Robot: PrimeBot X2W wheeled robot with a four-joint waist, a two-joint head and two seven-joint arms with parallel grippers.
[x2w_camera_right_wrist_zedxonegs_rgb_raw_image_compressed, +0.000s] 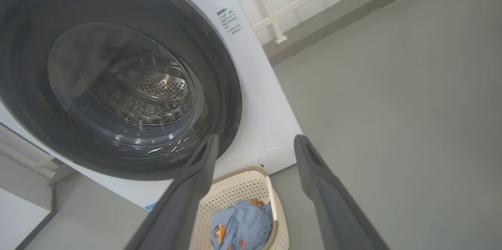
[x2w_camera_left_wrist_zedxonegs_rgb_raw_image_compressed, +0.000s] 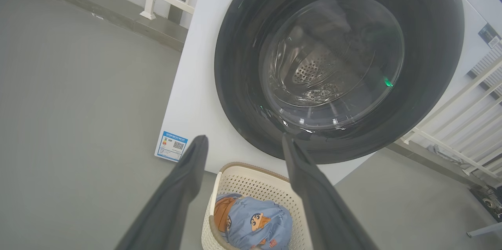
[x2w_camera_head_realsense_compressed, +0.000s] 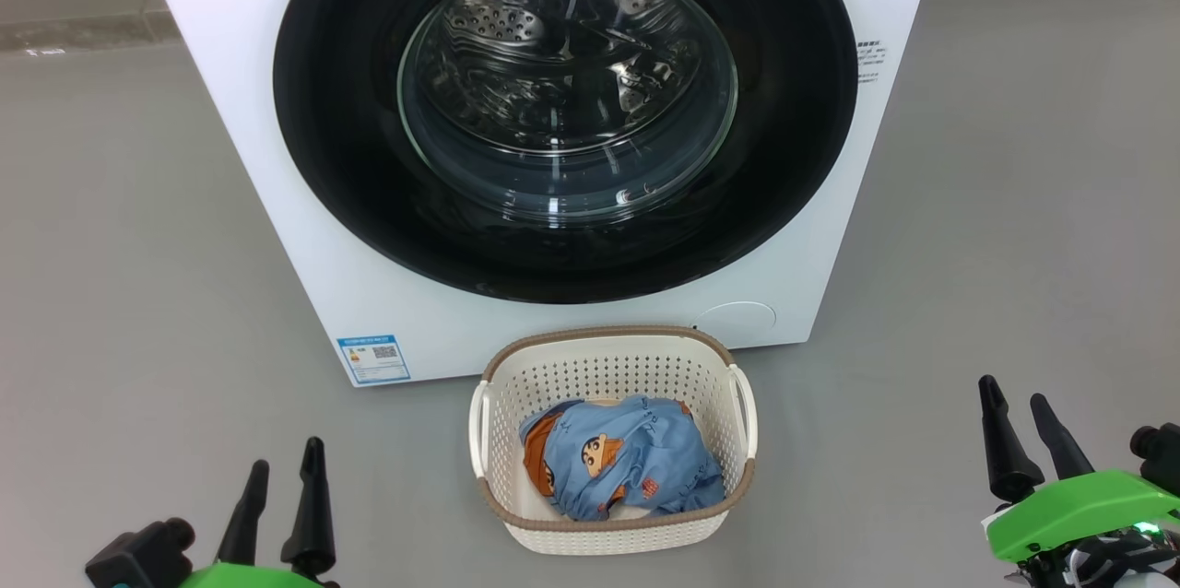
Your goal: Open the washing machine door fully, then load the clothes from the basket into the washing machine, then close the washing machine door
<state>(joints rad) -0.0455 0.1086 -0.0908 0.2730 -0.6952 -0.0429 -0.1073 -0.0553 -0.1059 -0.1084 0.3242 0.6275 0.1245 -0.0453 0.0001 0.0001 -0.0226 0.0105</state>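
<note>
You're on step one: the washing machine door [x2w_camera_head_realsense_compressed: 567, 99] is shut, and the clothes [x2w_camera_head_realsense_compressed: 618, 459] lie in the basket [x2w_camera_head_realsense_compressed: 608, 335] before it. The left gripper [x2w_camera_head_realsense_compressed: 286, 459] and right gripper [x2w_camera_head_realsense_compressed: 1014, 390] have their fingers apart (both empty). Next, go for the door's edge.

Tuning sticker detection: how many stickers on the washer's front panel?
2: blue energy label at the washing machine's lower left; small text sticker right of the door. Panel's top is cropped, so more may be hidden.
</note>
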